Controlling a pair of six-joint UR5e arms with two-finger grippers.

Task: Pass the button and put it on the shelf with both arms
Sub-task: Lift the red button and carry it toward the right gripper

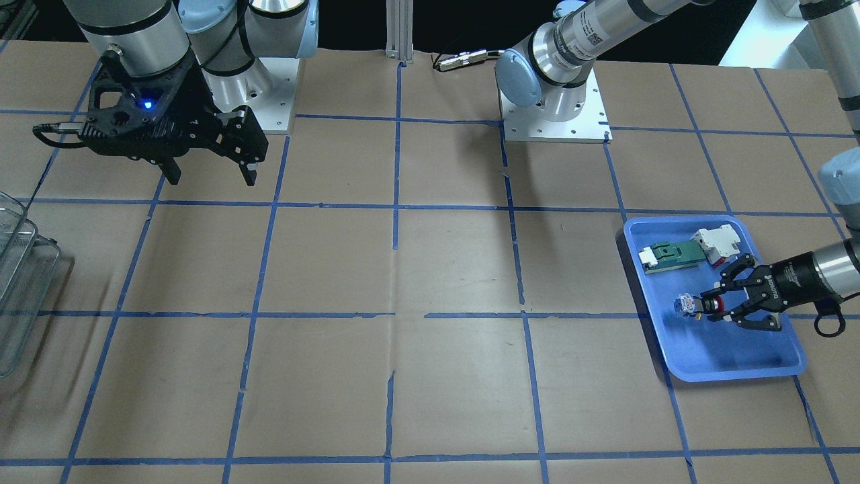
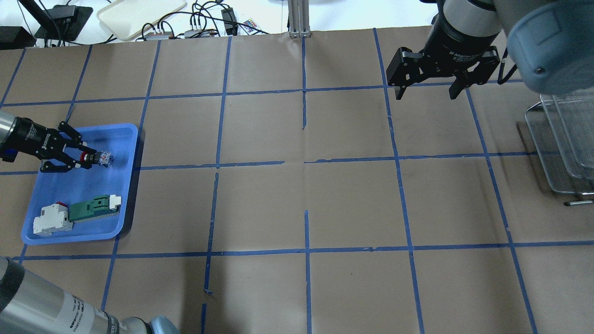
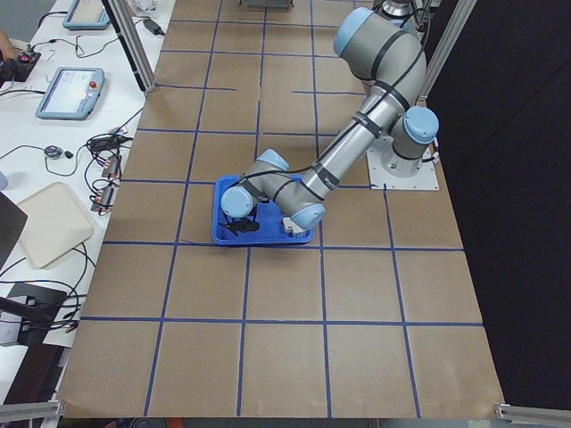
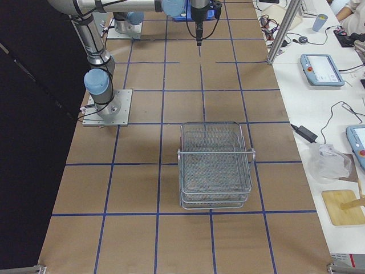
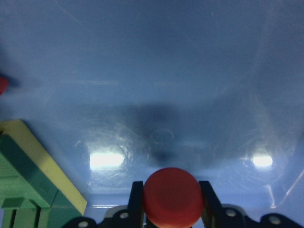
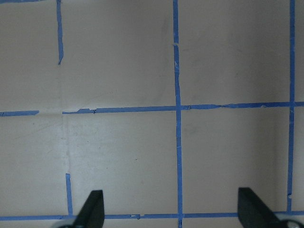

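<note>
The button (image 1: 691,306) has its red cap (image 5: 172,197) clamped between the fingers of my left gripper (image 1: 711,306), low over the floor of the blue tray (image 1: 739,373). Its blue-white block points away from the gripper in the overhead view (image 2: 104,158), where the left gripper (image 2: 87,158) comes in from the left edge. My right gripper (image 2: 424,93) is open and empty, hanging above the table on the shelf's side; it also shows in the front view (image 1: 211,171). The wire-mesh shelf (image 2: 561,139) stands at the table's right end, seen whole in the right side view (image 4: 215,165).
A flat green-and-white part (image 1: 675,255) with a white-red block (image 1: 719,243) lies in the same tray, close beside the left gripper. The brown paper table is gridded with blue tape (image 2: 305,162). Screens and cables lie on a side bench beyond the table's far edge.
</note>
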